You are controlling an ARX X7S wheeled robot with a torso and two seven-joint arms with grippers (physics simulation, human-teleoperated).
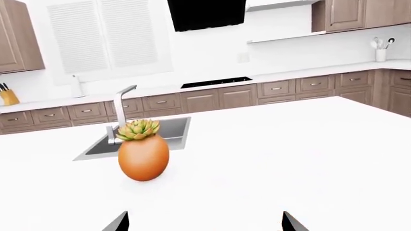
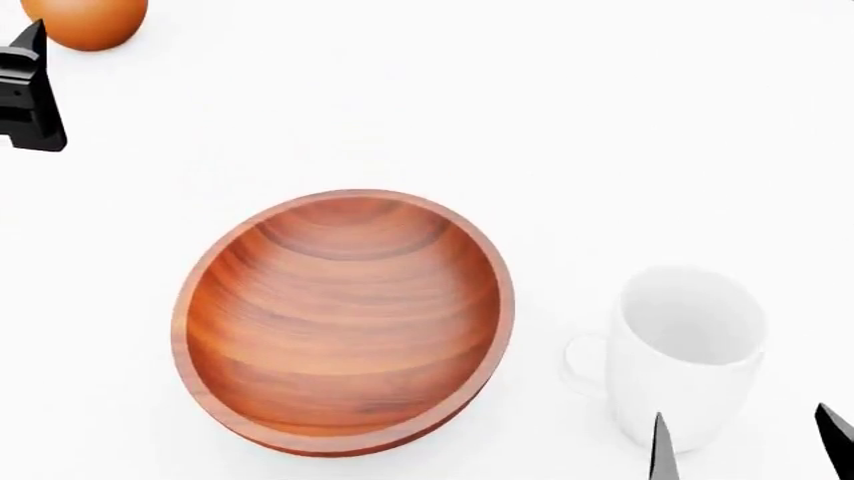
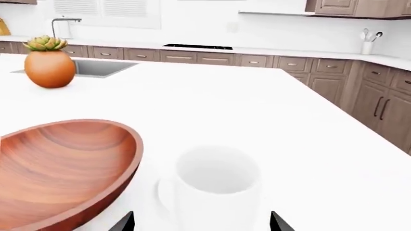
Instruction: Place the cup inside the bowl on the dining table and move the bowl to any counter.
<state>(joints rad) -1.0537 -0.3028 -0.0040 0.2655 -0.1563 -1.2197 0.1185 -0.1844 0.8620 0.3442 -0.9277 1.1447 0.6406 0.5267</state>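
White tabletop fills nearly everything my head camera sees: the dining table [image 2: 601,120], smooth and bare of any marking. On it the cup [image 2: 687,350] stands upright with its mouth open to the ceiling, loop handle turned toward the bowl [image 2: 344,320], which sits just beside it, not touching, tilted slightly on its rounded base. The cup is empty and outside the bowl; the bowl holds nothing.

My right gripper [image 2: 745,445] is spread open, its two dark fingertips poking in at the near edge with the cup's lower wall between and just ahead of them, grasping nothing. From my right wrist I see the same two tips flanking the cup [image 3: 215,185] and the bowl's [image 3: 64,168] grain rings close up. My left gripper [image 1: 204,222] is also released and empty, hanging above bare table.

Only the wrist cameras show the room: wood-fronted cabinets, the counter [image 3: 398,60] running along a white backsplash, a sink [image 1: 168,134] with its faucet [image 1: 121,108], a black cooktop [image 1: 215,82] and a utensil holder [image 1: 380,54]. They also show that the orange round thing at the far corner of the head view is an orange pot holding a succulent [image 1: 142,155]. No writing or labels are readable anywhere.
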